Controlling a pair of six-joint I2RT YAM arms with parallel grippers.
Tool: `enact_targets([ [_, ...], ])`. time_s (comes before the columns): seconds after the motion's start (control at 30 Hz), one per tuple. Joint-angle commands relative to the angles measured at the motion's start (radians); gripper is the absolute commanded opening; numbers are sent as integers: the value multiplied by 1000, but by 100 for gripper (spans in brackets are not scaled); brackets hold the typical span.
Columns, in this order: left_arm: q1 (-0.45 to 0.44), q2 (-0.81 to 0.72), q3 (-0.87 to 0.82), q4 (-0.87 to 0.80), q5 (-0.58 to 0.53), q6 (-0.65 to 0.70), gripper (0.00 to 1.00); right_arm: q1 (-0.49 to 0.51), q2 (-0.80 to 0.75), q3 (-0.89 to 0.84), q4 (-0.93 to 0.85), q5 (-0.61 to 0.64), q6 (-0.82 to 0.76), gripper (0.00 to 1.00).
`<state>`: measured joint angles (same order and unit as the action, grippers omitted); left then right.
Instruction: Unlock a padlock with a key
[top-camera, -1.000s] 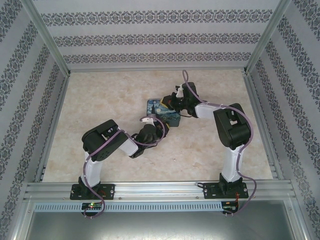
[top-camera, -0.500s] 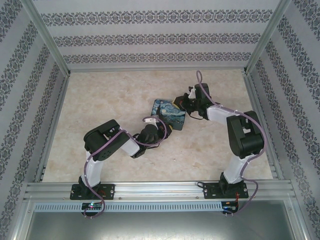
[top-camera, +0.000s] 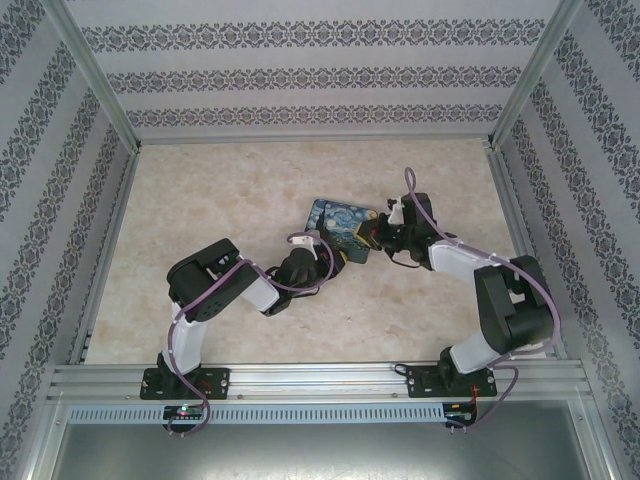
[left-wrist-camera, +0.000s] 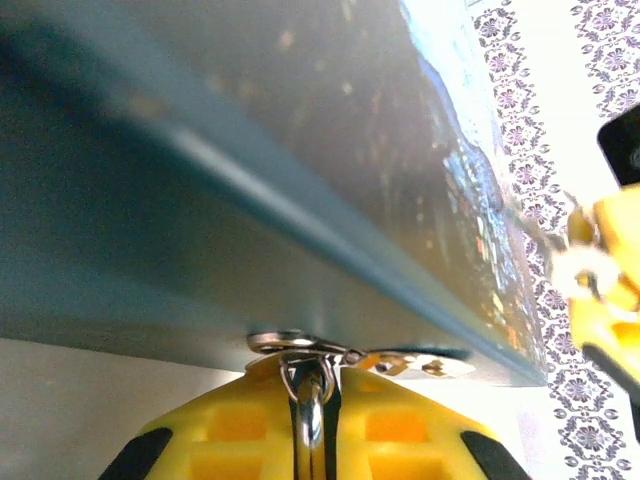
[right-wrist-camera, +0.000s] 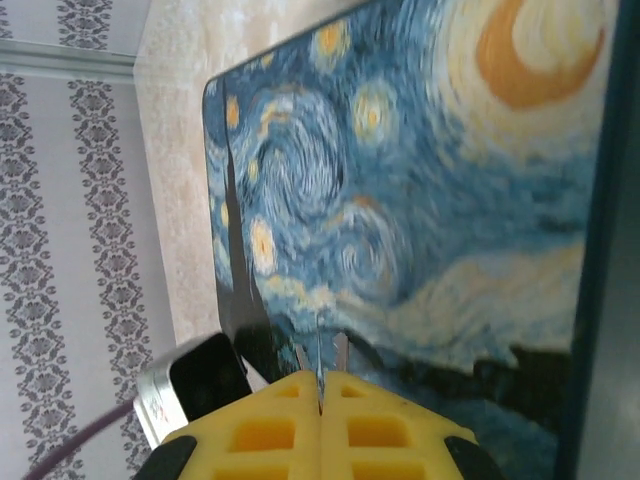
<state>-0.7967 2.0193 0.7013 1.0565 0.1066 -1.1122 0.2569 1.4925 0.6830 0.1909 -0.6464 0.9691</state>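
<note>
While the right arm swung outward and nearer over the last second, the painted box turned a little and shifted rightward near the middle of the tabletop (top-camera: 220, 190). The right pincer (top-camera: 374, 237) came round from the box's far corner to its right edge. In the right wrist view that pincer's pads were pressed together on a thin metal sliver, judged to be the key (right-wrist-camera: 318, 372), pointing at the painted face. The left pincer (top-camera: 327, 250) had kept its place at the box's near edge. Its pads were clamped on a silver loop (left-wrist-camera: 306, 385) under the dark side, probably the shackle. The shift looked like a re-aiming: the key now neared the padlock from the side, which suggested insertion was yet to come. Where the key must enter could not be made out. The box was a container in play, but nothing could be seen inside it.
</note>
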Motion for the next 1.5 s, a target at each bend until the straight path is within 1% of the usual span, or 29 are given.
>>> enact_targets([
  [0.0, 9, -30, -32, -58, 57, -48, 0, -11, -71, -56, 6, -34, -23, 0],
  [0.1, 11, -47, -40, -71, 55, -46, 0, -18, -121, -99, 3, -33, -21, 0],
  [0.53, 20, -83, -51, -106, 47, -48, 0, -20, -310, -221, 5, -102, 17, 0],
  [0.63, 25, -90, -56, -96, 59, -58, 0, -6, -338, -257, 17, -103, 44, 0],
  [0.7, 30, -94, -58, -83, 74, -72, 0, 21, -349, -283, 25, -85, 58, 0],
  [0.83, 42, -99, -59, -41, 113, -119, 0, 85, -342, -321, 48, -33, 70, 0],
  [0.93, 47, -109, -57, -18, 141, -144, 0, 102, -331, -333, 66, -11, 69, 0],
  [1.0, 48, -119, -55, -18, 154, -153, 0, 103, -326, -363, 74, 3, 68, 0],
  [1.17, 50, -140, -59, 20, 178, -183, 0, 100, -298, -367, 99, 20, 71, 0],
  [1.37, 51, -147, -53, 38, 195, -229, 0, 92, -257, -346, 122, 20, 77, 0],
  [1.47, 50, -154, -50, 20, 202, -225, 0, 83, -235, -293, 123, 10, 69, 0],
])
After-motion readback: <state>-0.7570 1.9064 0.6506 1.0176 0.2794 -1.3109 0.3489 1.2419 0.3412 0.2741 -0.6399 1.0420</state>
